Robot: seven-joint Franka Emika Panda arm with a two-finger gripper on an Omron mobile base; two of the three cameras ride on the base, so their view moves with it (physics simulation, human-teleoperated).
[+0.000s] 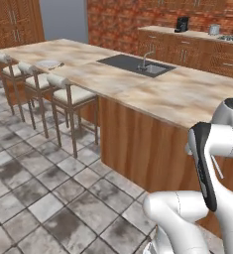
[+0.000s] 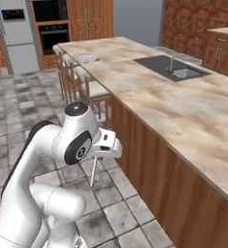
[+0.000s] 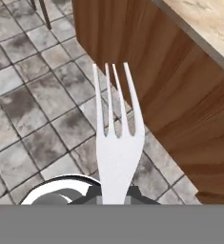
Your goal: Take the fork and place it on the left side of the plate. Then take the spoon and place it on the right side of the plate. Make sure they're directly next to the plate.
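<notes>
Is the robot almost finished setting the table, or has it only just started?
Only just started. The pincer is shut on the fork, with its tines pointing out over the tiled floor beside the wooden island, so picking it up looks done. The plate sits far off at the end of the counter, near the stools. Carrying the fork over and laying it left of the plate is left, then the whole spoon step.

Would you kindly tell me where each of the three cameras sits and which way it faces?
Left base view: behind the arm to its left, facing the island, sink and stools.
Right base view: behind the arm to its right, facing the same island and sink; the claw holds the fork tines down.
Hand view: on the hand, looking along the fork at floor tiles and the island's wooden side.
</notes>
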